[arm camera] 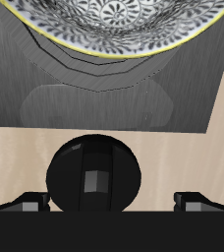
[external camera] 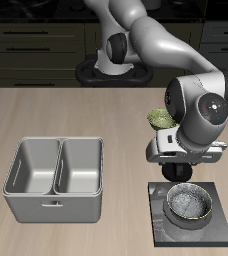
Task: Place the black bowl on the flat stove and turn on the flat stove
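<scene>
The black bowl point(external camera: 190, 205) sits upright on the flat stove point(external camera: 160, 226), over the ring burner marks. In the wrist view the bowl's patterned inside point(arm camera: 124, 20) shows over the far part of the stove's dark slab point(arm camera: 114, 94). The stove's black knob point(arm camera: 92, 175) is at the slab's back edge. My gripper point(external camera: 176, 172) hangs low over that edge and leaves most of the knob visible in the exterior view. In the wrist view the gripper point(arm camera: 112, 201) is open, with one fingertip point(arm camera: 30, 202) on each side of the knob and apart from it.
A grey double-compartment metal basin point(external camera: 54, 178) stands beside the stove, toward the table's front edge. A yellow-green bowl point(external camera: 161, 118) sits farther back, partly behind my arm.
</scene>
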